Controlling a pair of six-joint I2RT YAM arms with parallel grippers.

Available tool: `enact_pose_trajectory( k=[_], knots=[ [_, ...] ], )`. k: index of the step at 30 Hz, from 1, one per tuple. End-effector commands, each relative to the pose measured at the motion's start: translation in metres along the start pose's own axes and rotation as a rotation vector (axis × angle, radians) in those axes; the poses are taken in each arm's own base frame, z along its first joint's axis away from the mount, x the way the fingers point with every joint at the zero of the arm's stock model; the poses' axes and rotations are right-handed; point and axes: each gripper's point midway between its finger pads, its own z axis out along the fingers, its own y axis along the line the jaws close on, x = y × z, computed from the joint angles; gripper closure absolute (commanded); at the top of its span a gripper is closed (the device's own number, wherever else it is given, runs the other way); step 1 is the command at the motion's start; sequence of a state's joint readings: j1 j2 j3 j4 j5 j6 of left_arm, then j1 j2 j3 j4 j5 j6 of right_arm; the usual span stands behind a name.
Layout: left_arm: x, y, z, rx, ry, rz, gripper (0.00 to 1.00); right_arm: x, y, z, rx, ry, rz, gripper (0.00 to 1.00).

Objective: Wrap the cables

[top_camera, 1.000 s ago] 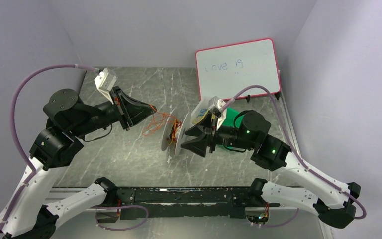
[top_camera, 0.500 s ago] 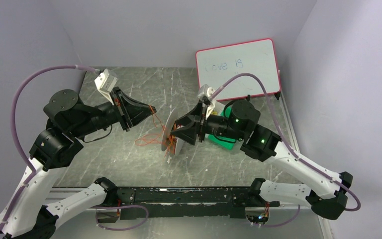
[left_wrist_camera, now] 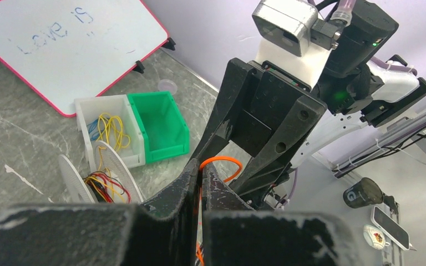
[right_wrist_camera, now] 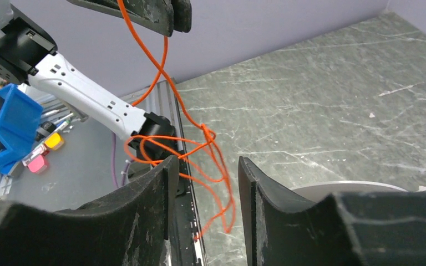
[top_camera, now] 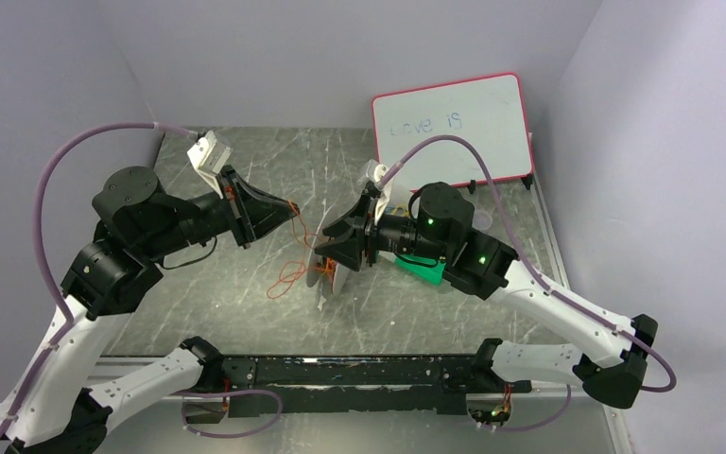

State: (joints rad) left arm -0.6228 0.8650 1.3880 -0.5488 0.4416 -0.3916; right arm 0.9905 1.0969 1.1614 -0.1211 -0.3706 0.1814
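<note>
The cables are one thin orange wire [top_camera: 288,274]. My left gripper [top_camera: 288,208] is shut on its upper end, raised above the table; the wire [left_wrist_camera: 222,160] curls out from between the closed tips [left_wrist_camera: 201,166]. From there it hangs in tangled loops [right_wrist_camera: 211,144] above the table. My right gripper [top_camera: 326,248] faces the left one, jaws open, with the loops hanging just beyond the gap [right_wrist_camera: 202,163]. The white spool [top_camera: 338,277] stands under the right gripper, its rim [right_wrist_camera: 355,188] outside the right finger. It carries red and yellow windings [left_wrist_camera: 102,185].
A pink-framed whiteboard [top_camera: 454,128] leans at the back right. A green bin [left_wrist_camera: 161,124] and a white bin [left_wrist_camera: 108,130] holding yellow and blue wire loops sit behind the spool. Mauve hoses arch over both arms. A black rail [top_camera: 359,371] runs along the near edge.
The right arm has swung left and slightly back over the spool, and its jaws have narrowed. The orange loops have dropped from beside the spool to hang lower in the air. The left gripper stays shut.
</note>
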Motion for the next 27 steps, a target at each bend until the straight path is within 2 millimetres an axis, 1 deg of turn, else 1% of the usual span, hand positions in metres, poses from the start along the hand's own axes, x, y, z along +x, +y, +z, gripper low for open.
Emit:
enact_pose_trajectory(
  k=[1, 5, 9, 12, 13, 14, 20, 25, 27],
  knots=[
    [0.003, 0.001, 0.001, 0.006, 0.015, 0.008, 0.93, -0.017, 0.001, 0.001, 0.005, -0.044, -0.041, 0.53],
    [0.005, 0.0, 0.001, 0.012, 0.016, 0.009, 0.93, -0.011, -0.002, 0.003, 0.011, -0.032, -0.037, 0.54],
    [0.006, 0.001, 0.0, 0.011, 0.019, 0.008, 0.93, -0.006, 0.0, 0.006, -0.006, -0.02, -0.032, 0.56],
    [0.006, 0.001, 0.0, 0.008, 0.018, 0.007, 0.93, -0.003, 0.0, 0.006, -0.01, -0.016, -0.032, 0.66],
    [0.005, 0.001, 0.0, 0.009, 0.017, 0.008, 0.93, -0.002, 0.0, 0.007, -0.012, -0.014, -0.032, 0.7],
    [0.005, 0.0, 0.0, 0.009, 0.018, 0.008, 0.93, -0.002, 0.0, 0.007, -0.013, -0.015, -0.032, 0.76],
    [0.003, -0.002, -0.001, 0.019, 0.009, 0.012, 0.93, 0.001, -0.002, 0.008, -0.007, -0.003, -0.029, 1.0],
    [-0.002, 0.002, -0.003, -0.015, -0.012, 0.015, 0.93, 0.003, -0.007, 0.005, 0.028, -0.003, -0.023, 1.0],
    [-0.007, 0.007, -0.006, -0.052, -0.032, 0.018, 0.93, 0.008, -0.01, 0.002, 0.046, 0.003, -0.02, 1.0]
  ],
)
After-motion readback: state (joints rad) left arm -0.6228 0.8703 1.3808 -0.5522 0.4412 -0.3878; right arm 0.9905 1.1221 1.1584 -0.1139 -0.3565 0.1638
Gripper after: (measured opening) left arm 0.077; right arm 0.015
